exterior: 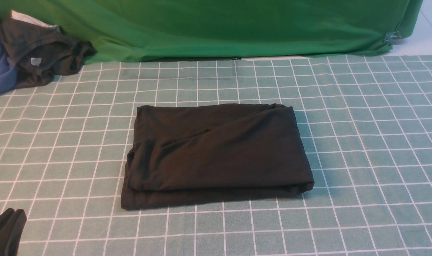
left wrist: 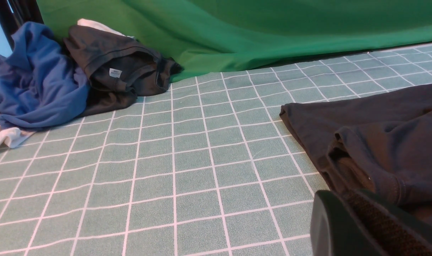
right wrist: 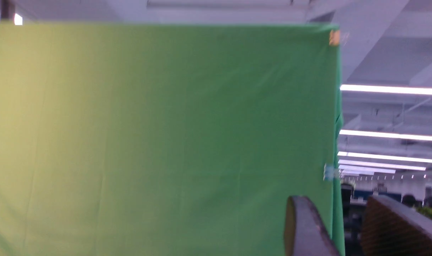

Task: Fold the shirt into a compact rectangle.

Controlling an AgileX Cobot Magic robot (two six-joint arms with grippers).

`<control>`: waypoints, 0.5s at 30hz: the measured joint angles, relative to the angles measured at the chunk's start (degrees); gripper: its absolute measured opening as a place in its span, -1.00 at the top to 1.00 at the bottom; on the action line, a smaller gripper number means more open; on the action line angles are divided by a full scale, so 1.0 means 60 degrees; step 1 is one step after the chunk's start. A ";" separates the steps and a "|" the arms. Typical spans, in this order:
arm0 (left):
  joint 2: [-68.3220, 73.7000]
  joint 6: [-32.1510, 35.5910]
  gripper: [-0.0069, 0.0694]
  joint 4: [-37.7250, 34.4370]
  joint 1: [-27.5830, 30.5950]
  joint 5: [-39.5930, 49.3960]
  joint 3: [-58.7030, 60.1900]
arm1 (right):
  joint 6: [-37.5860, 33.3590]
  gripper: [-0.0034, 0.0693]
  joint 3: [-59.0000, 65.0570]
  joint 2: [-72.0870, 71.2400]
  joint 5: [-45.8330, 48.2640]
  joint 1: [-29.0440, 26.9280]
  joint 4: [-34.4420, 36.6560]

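1 shirt point(exterior: 216, 153), folded (flat), long axis left-right

The scene is viewed from the front, looking down across the checked tablecloth point(exterior: 361, 142) toward the green backdrop point(exterior: 219, 25). From the left wrist it is seen low and close to the cloth, sharing the folded shirt point(left wrist: 379, 135) and clothes pile point(left wrist: 77, 74). The right wrist camera is raised, facing backdrop and ceiling.

Folded shirt point(exterior: 216, 153) mid-table on the tablecloth point(exterior: 361, 142), clothes pile point(exterior: 31, 53) far-left behind it.
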 joint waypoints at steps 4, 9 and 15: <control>0.0000 0.0000 0.78 0.0000 0.0000 0.0011 0.0000 | -0.0526 0.25 0.0057 0.0044 0.0721 0.0000 0.0000; 0.0000 0.0000 0.78 0.0000 0.0000 0.0011 0.0000 | -0.0099 0.25 0.0465 0.0407 0.0932 0.0000 -0.0430; 0.0000 -0.0002 0.78 0.0002 0.0000 0.0011 0.0000 | 0.1473 0.25 0.1216 0.0592 0.1039 0.0000 -0.1701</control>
